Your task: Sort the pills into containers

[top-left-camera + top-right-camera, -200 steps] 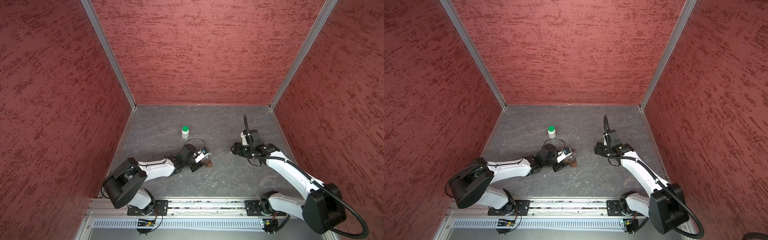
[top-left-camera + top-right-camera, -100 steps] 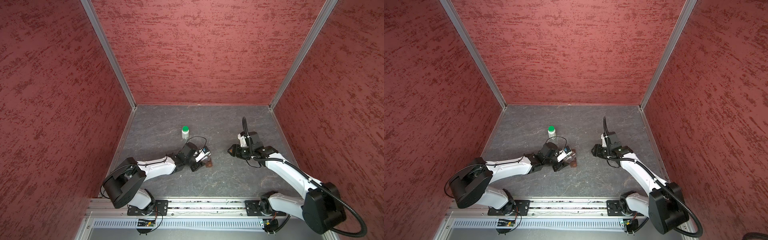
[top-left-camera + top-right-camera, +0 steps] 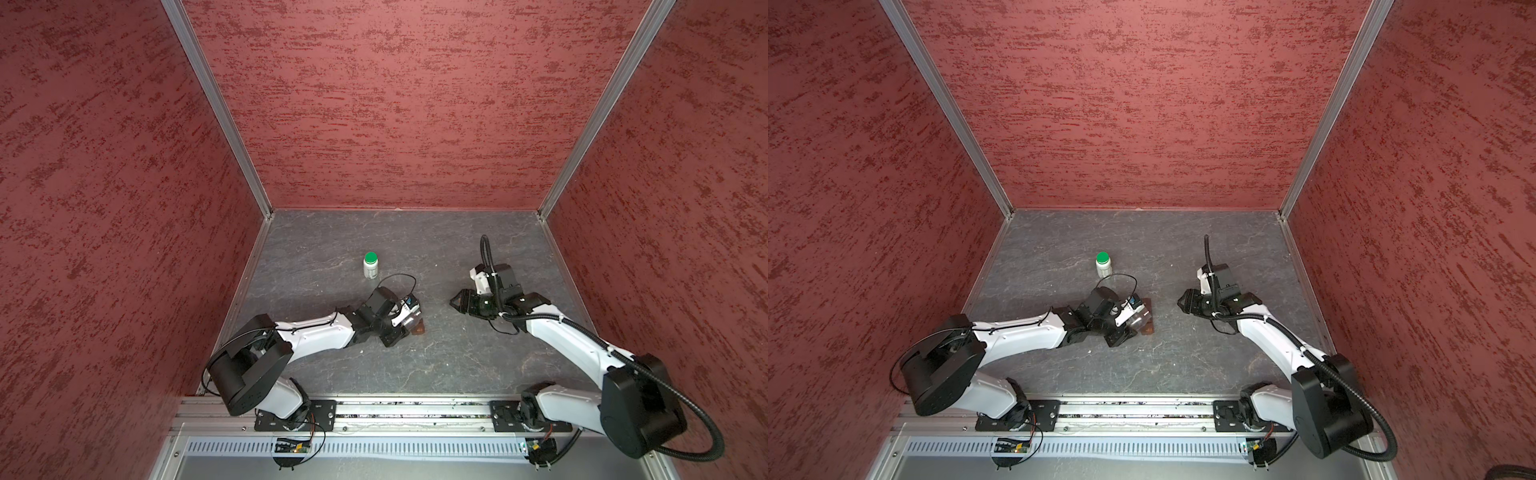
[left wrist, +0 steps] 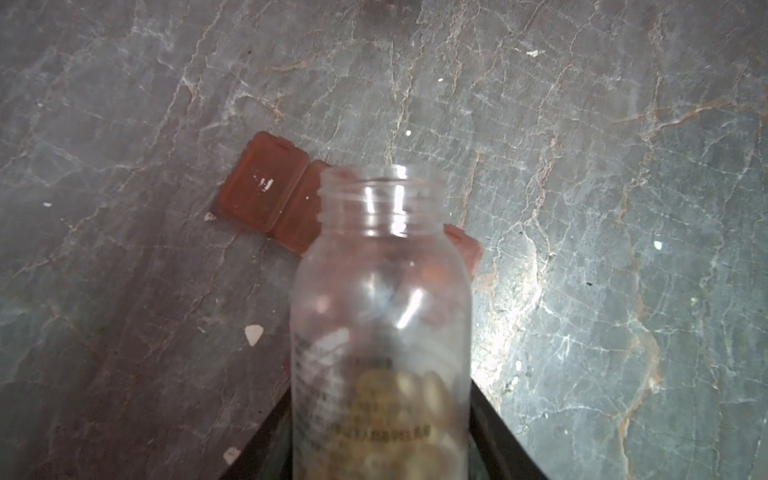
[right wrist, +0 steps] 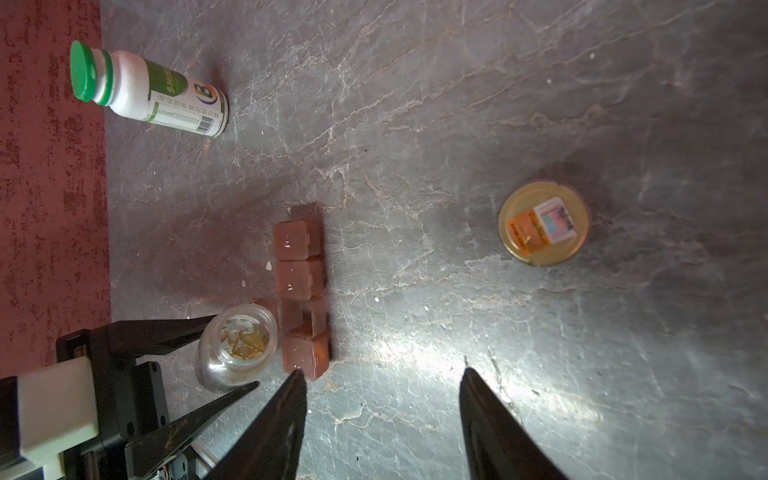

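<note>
Our left gripper (image 5: 237,351) clamps a clear bottle (image 4: 382,316) of yellow capsules (image 5: 245,338), tipped with its mouth at the edge of the brown pill organiser (image 5: 301,286), mid-table. Our right gripper (image 5: 380,374), jaws apart and empty, has drifted left toward the organiser over the last second, probably to steady it for pouring. A white bottle (image 3: 370,266) stands farther back.

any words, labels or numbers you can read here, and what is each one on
"B": big letter in the round logo on the white green-capped bottle; its Chinese characters and barcode digits are too small to read.
clear pill bottle: dark printed lines, too blurred to read.
yellow lid: orange and white sticker, print too small to read.
brown pill organizer: only white flecks, nothing legible.
</note>
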`<state>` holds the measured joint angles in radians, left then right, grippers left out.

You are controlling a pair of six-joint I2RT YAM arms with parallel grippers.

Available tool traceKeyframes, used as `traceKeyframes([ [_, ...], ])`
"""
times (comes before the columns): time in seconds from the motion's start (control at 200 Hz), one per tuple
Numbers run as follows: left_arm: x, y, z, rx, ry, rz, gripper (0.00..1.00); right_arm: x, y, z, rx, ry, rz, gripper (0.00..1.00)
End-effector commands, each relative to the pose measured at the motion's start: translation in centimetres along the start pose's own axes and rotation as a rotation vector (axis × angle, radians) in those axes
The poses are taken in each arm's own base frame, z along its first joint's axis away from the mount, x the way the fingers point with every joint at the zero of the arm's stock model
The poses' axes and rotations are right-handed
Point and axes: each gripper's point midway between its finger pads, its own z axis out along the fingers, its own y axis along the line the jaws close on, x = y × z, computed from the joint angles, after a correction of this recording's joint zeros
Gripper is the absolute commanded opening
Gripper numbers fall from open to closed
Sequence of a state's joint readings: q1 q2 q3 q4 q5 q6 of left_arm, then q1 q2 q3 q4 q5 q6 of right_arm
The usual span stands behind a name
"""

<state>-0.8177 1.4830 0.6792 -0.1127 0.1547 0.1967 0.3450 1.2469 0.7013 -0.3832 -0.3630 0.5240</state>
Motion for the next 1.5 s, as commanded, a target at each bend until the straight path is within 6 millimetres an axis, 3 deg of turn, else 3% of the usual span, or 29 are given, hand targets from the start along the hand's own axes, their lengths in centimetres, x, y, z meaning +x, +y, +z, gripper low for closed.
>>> traceKeyframes([
  [0.0, 0.0, -0.3, 0.1, 0.008, 0.016, -0.028, 0.0, -0.2, 0.8, 0.4, -0.048, -0.009, -0.013, 0.59],
  [0.376, 0.7, -0.5, 0.0, 0.016, 0.048, -0.089, 0.0, 1.1, 2.9, 1.7, -0.206, 0.03, -0.015, 0.52],
  [0.807, -0.1, -0.8, -0.8, 0.028, 0.077, -0.107, 0.0, 1.7, 2.8, 2.9, -0.209, 0.054, -0.021, 0.51],
  [1.277, -0.7, -1.2, -1.1, 0.054, 0.12, -0.118, 0.0, 1.9, 2.7, 2.9, -0.206, 0.051, -0.022, 0.5],
  [1.493, -0.1, -1.6, -0.7, 0.076, 0.15, -0.165, 0.0, 2.2, 2.4, 3.0, -0.202, 0.058, -0.02, 0.5],
])
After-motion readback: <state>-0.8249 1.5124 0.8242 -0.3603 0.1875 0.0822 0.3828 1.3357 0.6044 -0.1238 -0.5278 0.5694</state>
